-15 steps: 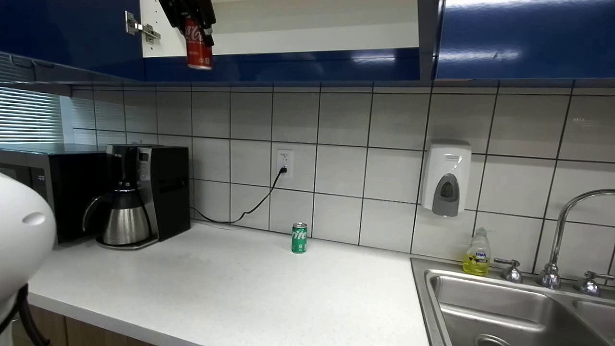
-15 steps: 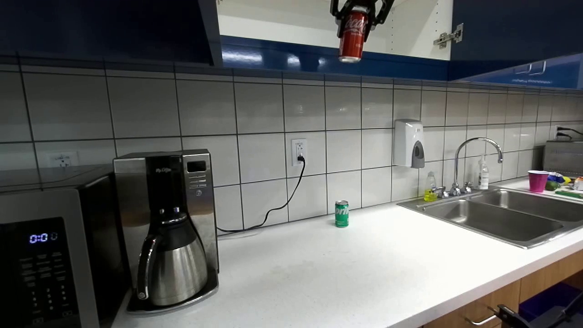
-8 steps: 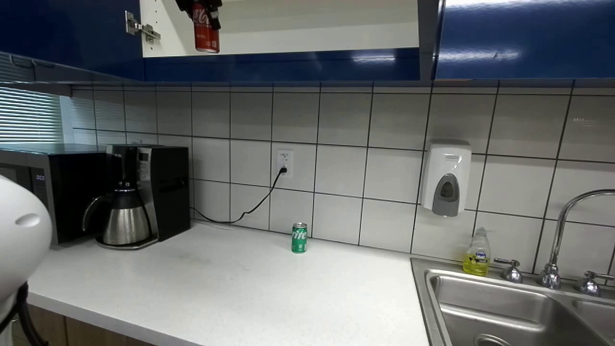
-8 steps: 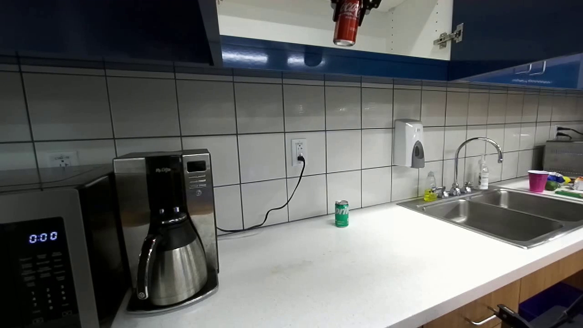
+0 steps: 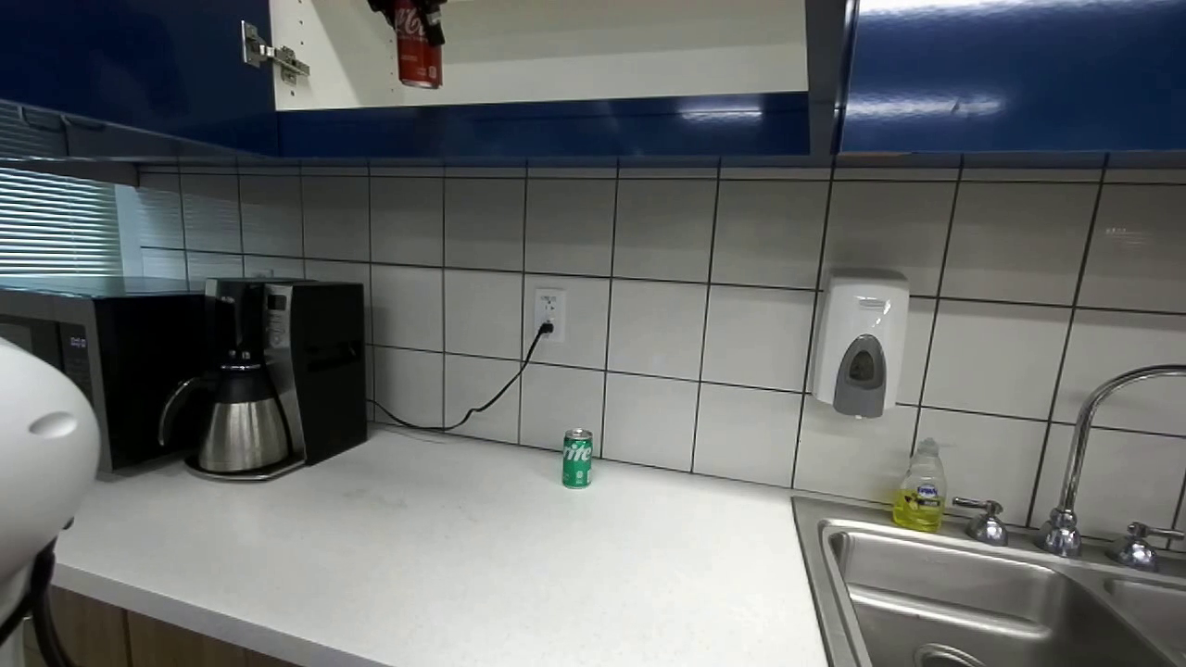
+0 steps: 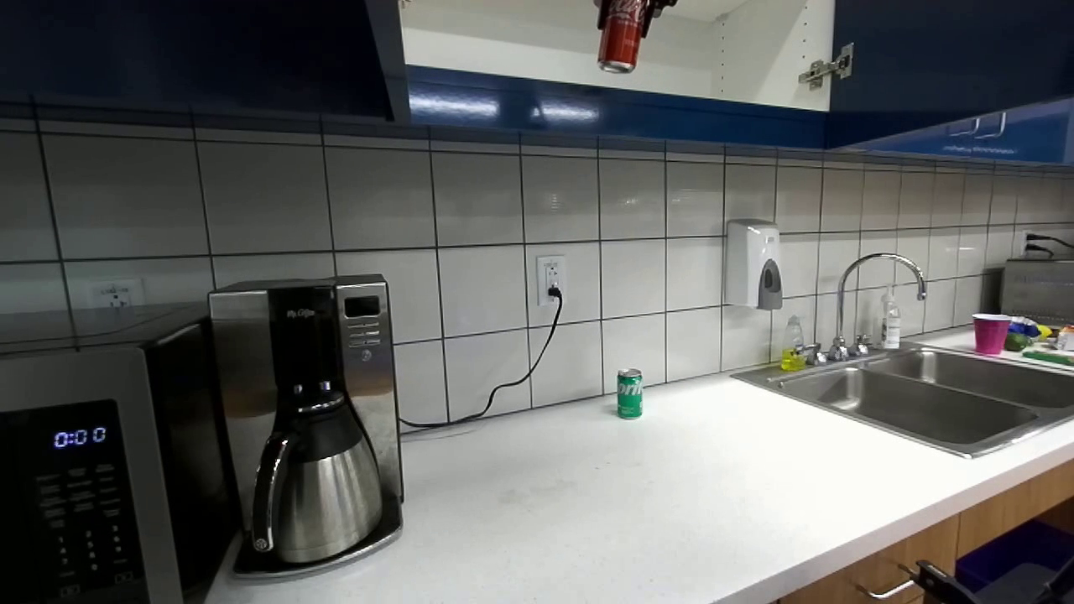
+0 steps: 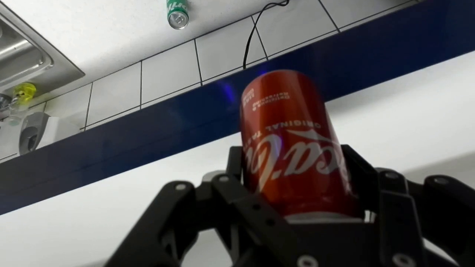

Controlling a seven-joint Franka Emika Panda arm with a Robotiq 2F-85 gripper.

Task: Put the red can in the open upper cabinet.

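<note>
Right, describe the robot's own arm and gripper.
The arm shows a smooth, rounded white shell with an oval recess, and a black cable lower down. The gripper is black, with jointed fingers and pale round pin heads. No lettering shows on either.

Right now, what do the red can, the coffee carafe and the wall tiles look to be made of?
Red can: likely aluminium, glossy red print with a silvery bottom rim. Coffee carafe: probably brushed stainless steel, given streaky vertical highlights; its black handle looks like plastic. Wall tiles: seemingly glazed ceramic, pale and faintly reflective.
</note>
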